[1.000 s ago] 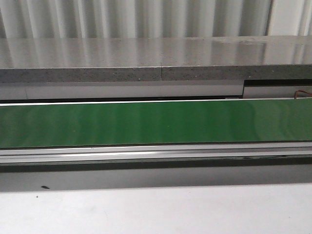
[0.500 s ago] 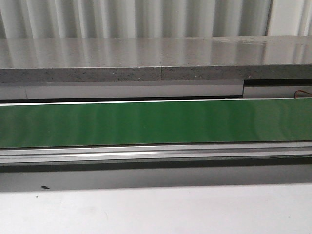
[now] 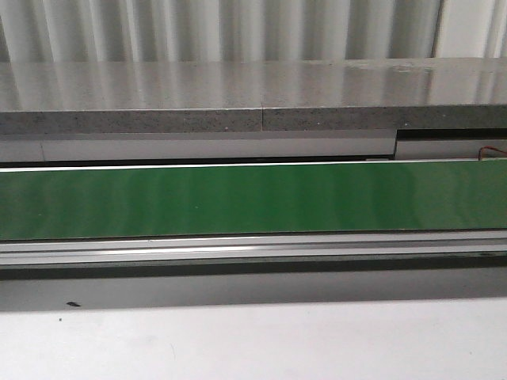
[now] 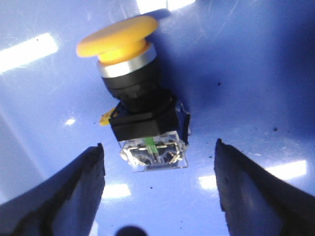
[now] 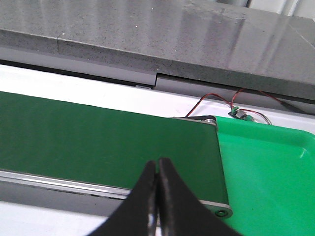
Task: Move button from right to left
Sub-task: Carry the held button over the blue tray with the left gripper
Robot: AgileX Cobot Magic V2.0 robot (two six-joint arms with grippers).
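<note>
The button (image 4: pixel 140 105) lies on its side on a glossy blue surface (image 4: pixel 246 73) in the left wrist view: yellow mushroom cap, silver ring, black body, clear contact block with a green mark. My left gripper (image 4: pixel 158 150) is open, its two dark fingers (image 4: pixel 78 187) spread wide either side of the contact block and not touching it. In the right wrist view my right gripper (image 5: pixel 157 164) is shut with nothing between its fingers, hanging over the near edge of the green conveyor belt (image 5: pixel 98 137). Neither gripper nor the button shows in the front view.
The green belt (image 3: pixel 253 198) runs across the front view with a metal rail (image 3: pixel 253 249) before it and a grey stone ledge (image 3: pixel 253 95) behind. A bright green tray (image 5: pixel 266 172) sits at the belt's right end, with red and black wires (image 5: pixel 221 103) behind it.
</note>
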